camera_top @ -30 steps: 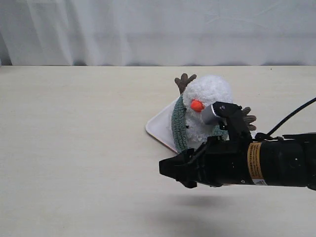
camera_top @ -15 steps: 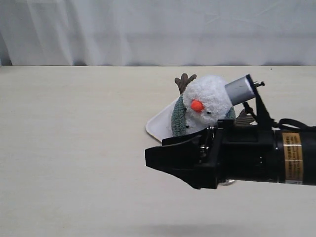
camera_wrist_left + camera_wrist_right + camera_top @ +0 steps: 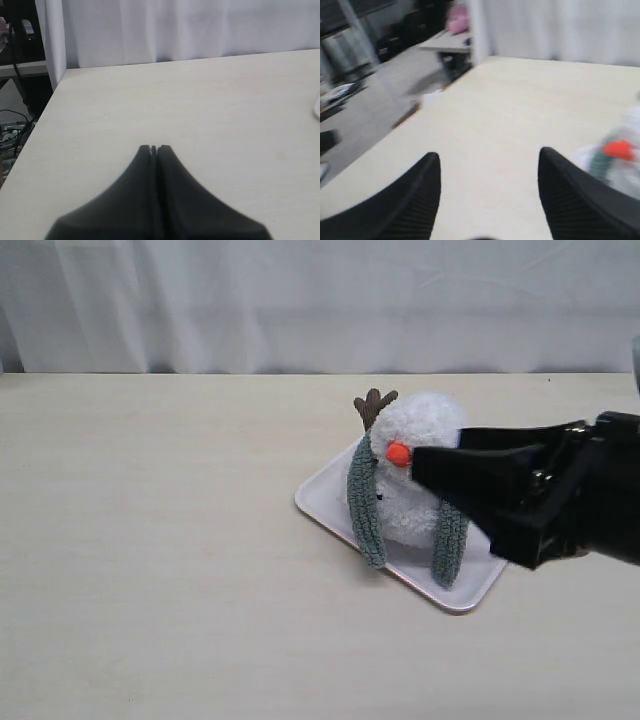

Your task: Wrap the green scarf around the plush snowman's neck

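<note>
Lifted and drawn back, right hand [image 3: 489, 155] gapes empty beside plush snowman [image 3: 420, 420].

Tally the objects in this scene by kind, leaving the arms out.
Snowman: 1
Scarf: 1
Tray: 1
Total: 3
</note>
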`<action>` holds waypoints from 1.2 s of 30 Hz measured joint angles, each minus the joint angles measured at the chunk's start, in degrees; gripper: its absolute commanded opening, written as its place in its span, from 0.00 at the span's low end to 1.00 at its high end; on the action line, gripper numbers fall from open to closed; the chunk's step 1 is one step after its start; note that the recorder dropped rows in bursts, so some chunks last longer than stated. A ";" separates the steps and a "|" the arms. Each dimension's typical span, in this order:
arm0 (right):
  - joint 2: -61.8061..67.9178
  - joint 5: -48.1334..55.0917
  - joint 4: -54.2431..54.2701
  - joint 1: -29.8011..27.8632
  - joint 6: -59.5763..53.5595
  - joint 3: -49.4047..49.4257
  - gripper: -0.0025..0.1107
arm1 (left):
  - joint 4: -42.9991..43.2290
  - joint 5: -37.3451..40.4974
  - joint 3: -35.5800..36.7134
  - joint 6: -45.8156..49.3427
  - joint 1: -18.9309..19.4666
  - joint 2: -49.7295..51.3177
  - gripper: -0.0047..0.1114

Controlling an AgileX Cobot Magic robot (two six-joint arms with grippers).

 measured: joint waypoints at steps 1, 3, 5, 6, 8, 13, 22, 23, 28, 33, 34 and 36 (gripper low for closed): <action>-0.37 5.41 -2.22 0.00 2.74 0.68 0.47 | 0.00 0.00 0.00 0.00 0.00 0.00 0.04; -0.74 15.52 -4.54 0.00 5.55 2.74 0.47 | 0.00 0.00 0.00 0.00 0.00 0.00 0.04; -0.23 22.75 -4.68 0.00 6.30 4.60 0.47 | 0.00 0.00 0.00 0.00 0.00 0.00 0.04; 0.64 27.14 -4.68 0.00 6.28 5.55 0.47 | 0.00 0.00 0.00 0.00 0.00 0.00 0.04; 3.63 34.73 -2.88 0.00 4.44 5.95 0.42 | 0.00 0.00 0.00 0.00 0.00 0.00 0.04; 14.90 45.20 29.06 0.00 -33.20 -6.78 0.24 | 0.00 0.00 0.00 0.00 0.00 0.00 0.04; 31.48 48.73 94.21 -12.38 -100.50 -21.40 0.33 | 0.00 0.00 0.00 0.00 0.00 0.00 0.04; 32.37 48.24 95.71 -12.43 -102.86 -20.67 0.33 | 0.00 0.00 0.00 0.00 0.00 0.00 0.04; 34.81 43.29 96.66 -12.51 -104.84 -18.05 0.33 | 0.00 0.00 0.00 0.00 0.00 0.00 0.04; 36.93 40.26 98.29 -12.51 -106.05 -17.45 0.33 | 0.00 0.00 0.00 0.00 0.00 0.00 0.04; 37.37 39.62 99.21 -12.51 -106.75 -17.45 0.33 | 0.00 0.00 0.00 0.00 0.00 0.00 0.04; 38.22 38.59 101.33 -12.51 -108.65 -17.45 0.33 | 0.00 0.00 0.00 0.00 0.00 0.00 0.04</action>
